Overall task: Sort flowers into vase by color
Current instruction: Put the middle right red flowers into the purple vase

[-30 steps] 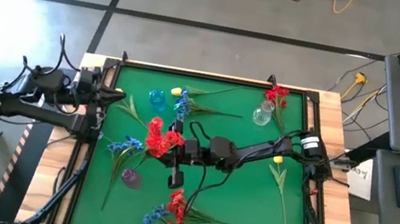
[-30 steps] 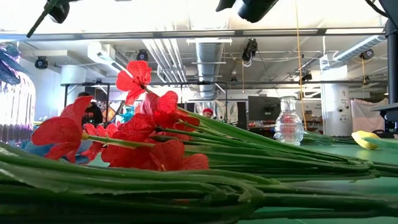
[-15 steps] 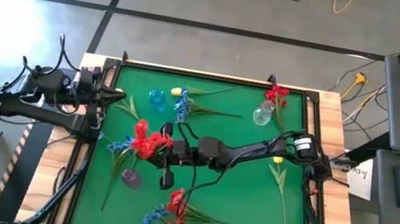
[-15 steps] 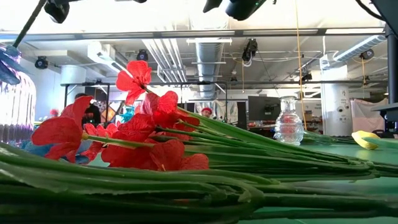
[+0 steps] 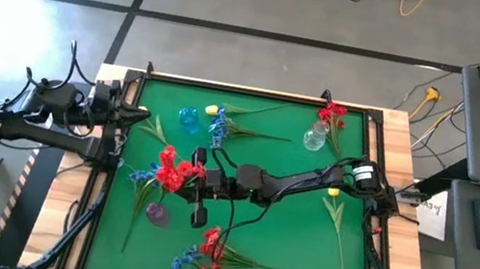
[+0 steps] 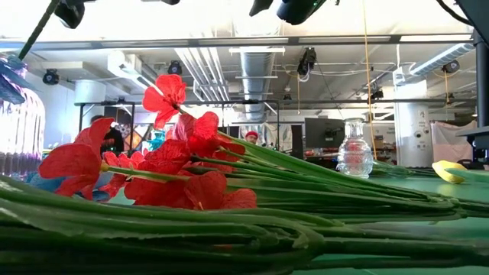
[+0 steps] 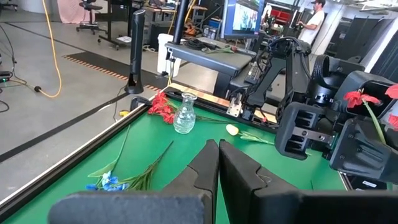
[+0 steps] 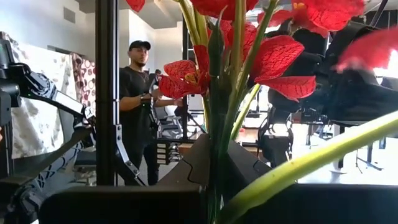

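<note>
1. The red flower (image 5: 174, 168) rides above the worktop's (image 5: 300, 242) left-middle, its stem pinched in the right claw (image 5: 196, 174), whose fingers are clamped together on it; the blossoms hang over the blue flowers (image 5: 147, 176) and just above the purple vase (image 5: 158, 214).
2. Risk, as I judge it: the stem is thin and held near one end, so it could swivel in the grip and miss a vase mouth, or the drooping blossoms could snag the blue flowers and drag them.
3. The empty clear vase (image 5: 316, 136) stands near the far right corner, well apart; lowering here would put red in the wrong vase.
4. The left claw (image 5: 139, 114) waits at the left edge, fingers together, holding nothing.
5. Against a second ago, the red flower and right claw have moved leftward and slightly nearer; over the last half second, hardly at all.
</note>
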`<state>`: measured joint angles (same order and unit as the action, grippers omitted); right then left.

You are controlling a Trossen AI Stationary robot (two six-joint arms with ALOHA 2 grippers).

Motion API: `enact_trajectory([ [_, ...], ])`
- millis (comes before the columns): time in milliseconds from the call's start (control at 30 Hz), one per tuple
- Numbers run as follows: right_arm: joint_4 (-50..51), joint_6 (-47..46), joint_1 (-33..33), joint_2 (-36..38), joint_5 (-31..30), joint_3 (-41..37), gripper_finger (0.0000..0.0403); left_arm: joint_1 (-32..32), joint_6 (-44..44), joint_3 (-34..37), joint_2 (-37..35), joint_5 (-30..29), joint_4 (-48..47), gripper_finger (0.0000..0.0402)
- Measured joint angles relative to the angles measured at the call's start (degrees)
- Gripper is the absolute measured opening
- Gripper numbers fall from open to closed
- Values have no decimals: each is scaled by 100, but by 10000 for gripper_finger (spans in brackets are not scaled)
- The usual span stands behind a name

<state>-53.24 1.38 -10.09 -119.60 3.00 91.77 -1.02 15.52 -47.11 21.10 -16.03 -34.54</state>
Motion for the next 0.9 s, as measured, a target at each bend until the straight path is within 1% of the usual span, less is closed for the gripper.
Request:
enact_trajectory([
  [533,89,82,0,-5,-1,0,15,0,-1,0,2,2,-2,0],
  [633,106,60,0,-10,-1,0,31,0,-1,0,2,1,-2,0],
  [900,314,-143,-2,-10,-6,0,98,0,-1,0,2,1,-2,0],
])
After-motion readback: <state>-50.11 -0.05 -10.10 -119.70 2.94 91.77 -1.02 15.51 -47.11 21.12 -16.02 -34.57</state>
